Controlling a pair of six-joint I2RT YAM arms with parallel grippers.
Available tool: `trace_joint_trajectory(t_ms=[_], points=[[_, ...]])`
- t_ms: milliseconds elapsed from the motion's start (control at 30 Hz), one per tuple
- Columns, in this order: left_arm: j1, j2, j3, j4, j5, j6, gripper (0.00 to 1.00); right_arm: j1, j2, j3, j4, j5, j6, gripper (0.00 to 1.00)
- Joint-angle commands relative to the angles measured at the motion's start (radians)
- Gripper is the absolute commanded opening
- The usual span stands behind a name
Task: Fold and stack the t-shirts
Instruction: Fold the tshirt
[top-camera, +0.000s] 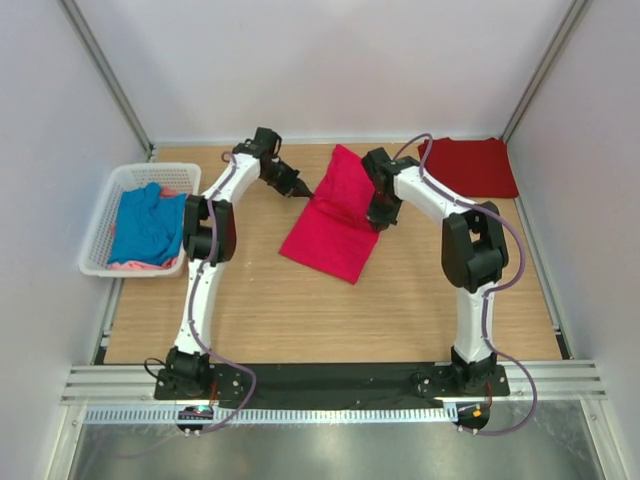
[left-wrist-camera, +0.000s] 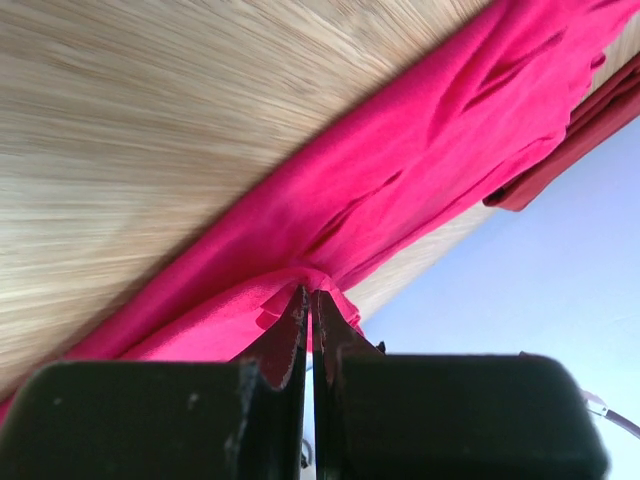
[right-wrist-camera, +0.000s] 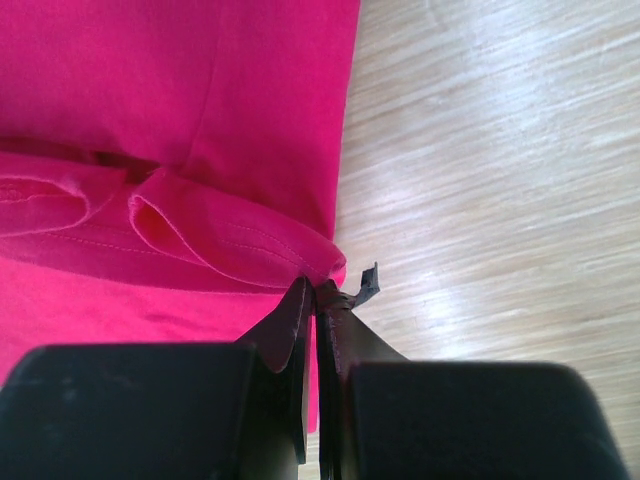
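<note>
A: What did the robot look like?
B: The left arm (top-camera: 197, 295) and the right arm (top-camera: 468, 310) were white tubes with fat black joints.
A: Any wires?
B: A thin purple cable (top-camera: 253, 383) looped along each one. Both stood on black bases (top-camera: 190, 372) at the bottom of the frame, with a small orange dot (top-camera: 477, 410) by the right one.
A: And the fingers (left-wrist-camera: 285, 348)?
B: They were black, flat and pointy.

The central t-shirt (top-camera: 335, 215) is laid at the middle of the tabletop (top-camera: 330, 310). Its left edge is pinched by the left tool (top-camera: 303, 192) and its right edge by the right tool (top-camera: 378, 225). To its right and farther back, a second t-shirt (top-camera: 470, 165) is laid flat. Well to its left, the basket (top-camera: 95, 240) is set, with more t-shirts (top-camera: 145, 225) heaped in it.
</note>
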Motion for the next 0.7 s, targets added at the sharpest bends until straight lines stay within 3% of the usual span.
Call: trace_joint_trajectory(t_ms=[0, 200, 367, 533, 667], points=[[0.025, -0.022, -0.002, 0.046, 0.001, -0.011, 0.0, -0.012, 0.019, 0.055, 0.004, -0.002, -0.023, 0.01], [0.023, 0.004, -0.001, 0.121, 0.054, -0.025, 0.01, -0.016, 0.045, 0.099, -0.004, 0.006, -0.026, 0.01], [0.025, 0.002, 0.009, 0.201, 0.104, -0.023, 0.15, -0.036, 0.072, 0.147, -0.024, 0.009, -0.016, 0.07], [0.029, -0.037, 0.012, 0.182, 0.133, 0.046, 0.32, -0.046, 0.031, 0.2, -0.097, 0.05, 0.003, 0.34], [0.043, -0.097, 0.043, 0.008, 0.043, 0.206, 0.37, -0.044, -0.036, 0.153, -0.122, 0.013, 0.008, 0.45]])
